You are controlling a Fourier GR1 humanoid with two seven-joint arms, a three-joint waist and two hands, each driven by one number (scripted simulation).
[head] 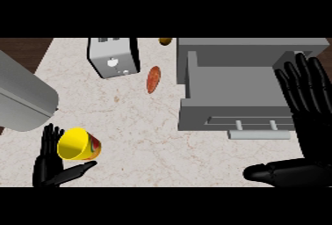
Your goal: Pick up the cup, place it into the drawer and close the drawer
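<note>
Beside a glossy yellow cup [77, 144], left robot hand [50, 165] seemingly half-curled.

Left of the open drawer [240, 94], the left hand [53, 163] is next to the cup [78, 144]; the right hand [310, 114] rests open beside it.

Pale marble counter [130, 118] w/ toaster [114, 57], orange oblong food [153, 79], grey open drawer unit [240, 83], brown item [164, 41] at back
</note>
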